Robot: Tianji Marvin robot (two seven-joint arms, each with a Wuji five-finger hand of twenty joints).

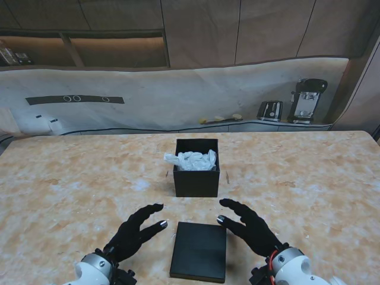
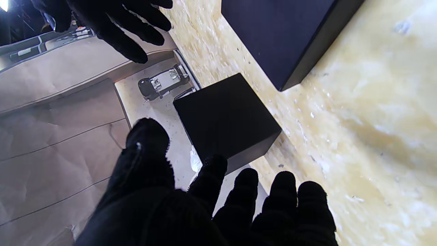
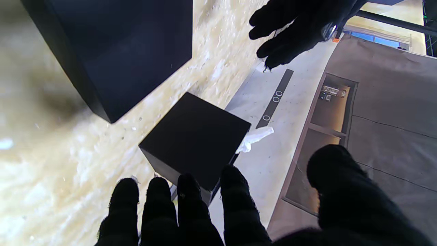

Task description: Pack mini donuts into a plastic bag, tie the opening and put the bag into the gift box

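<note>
Fingers on both hands are spreading loose and holding nothing: the left hand (image 1: 138,230) and right hand (image 1: 249,225) are hovering either side of the flat lid (image 1: 199,250). Farther from me, the bag (image 1: 191,160) is already lying in the box (image 1: 196,168), one crinkly white tail poking over the left rim. Risk, I judge: that tail is getting pinched under the lid. Box and lid are matte black card, square-edged; the table (image 1: 309,184) is mottled marble.
</note>
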